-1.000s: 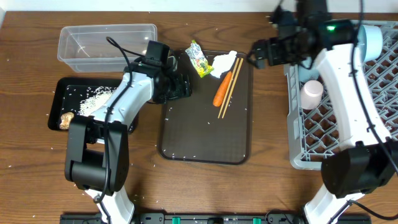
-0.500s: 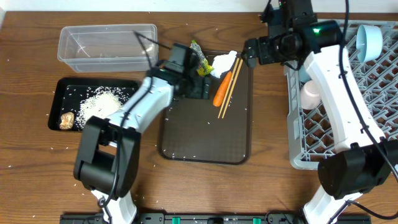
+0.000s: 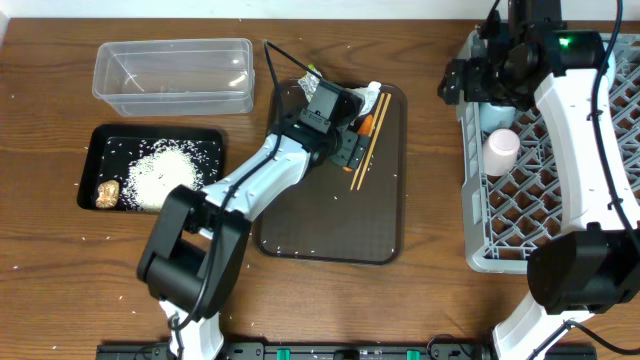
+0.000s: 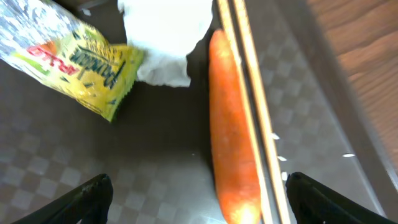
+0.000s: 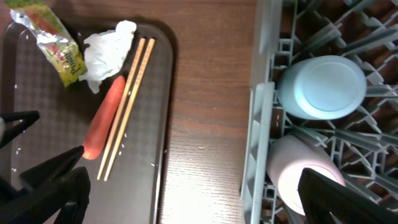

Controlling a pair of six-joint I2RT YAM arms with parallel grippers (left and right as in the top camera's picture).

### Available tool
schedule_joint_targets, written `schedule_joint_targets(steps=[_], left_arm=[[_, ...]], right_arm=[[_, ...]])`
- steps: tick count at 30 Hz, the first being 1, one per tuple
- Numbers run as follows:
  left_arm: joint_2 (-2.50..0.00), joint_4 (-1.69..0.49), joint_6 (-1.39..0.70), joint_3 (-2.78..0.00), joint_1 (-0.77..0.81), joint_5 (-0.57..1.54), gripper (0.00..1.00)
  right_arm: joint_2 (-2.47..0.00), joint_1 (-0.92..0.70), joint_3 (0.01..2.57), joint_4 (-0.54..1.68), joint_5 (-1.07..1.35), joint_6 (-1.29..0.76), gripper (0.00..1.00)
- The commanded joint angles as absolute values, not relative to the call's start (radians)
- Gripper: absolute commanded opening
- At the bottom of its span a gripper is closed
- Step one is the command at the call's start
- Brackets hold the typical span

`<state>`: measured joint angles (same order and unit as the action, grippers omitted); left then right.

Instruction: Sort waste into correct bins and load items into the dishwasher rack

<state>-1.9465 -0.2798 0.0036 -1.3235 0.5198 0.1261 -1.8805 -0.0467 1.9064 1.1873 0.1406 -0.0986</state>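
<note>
The grey rack (image 3: 500,225) filled the right side of the overhead view, with a pale blue cup (image 5: 321,87) and a pink cup (image 5: 298,171) already in it. The right claw (image 5: 193,193) hung over its left edge, spread wide and empty. Mid-frame on the desk (image 3: 50,270) lay the brown tray (image 3: 330,215); the clear tub (image 3: 175,100) sat upper left, and the black tray (image 3: 95,150) holding rice (image 3: 160,175) sat below it. Over the brown tray's top end the left claw (image 4: 199,199) stood wide open, gripping nothing, its fingers either side of the carrot (image 4: 230,155). The carrot looked firm, light and smooth, likely slippery. A grip across its thick middle seemed best, though the chopsticks (image 4: 249,93) touched its right flank and might get caught. Above lay the soft tissue (image 4: 165,37) and the crinkly wrapper (image 4: 74,50).
</note>
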Motion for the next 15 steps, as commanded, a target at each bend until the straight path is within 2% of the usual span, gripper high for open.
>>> schedule_joint_targets(steps=[1, 15], left_arm=[[-1.989, -0.274, 0.026, -1.324, 0.521, 0.104, 0.88], [-2.064, -0.248, 0.05, -1.324, 0.553, 0.104, 0.86]], right_arm=[[-1.891, -0.031, 1.92, 1.193, 0.138, -0.107, 0.99], [-1.891, -0.031, 1.92, 1.201, 0.138, -0.107, 0.99]])
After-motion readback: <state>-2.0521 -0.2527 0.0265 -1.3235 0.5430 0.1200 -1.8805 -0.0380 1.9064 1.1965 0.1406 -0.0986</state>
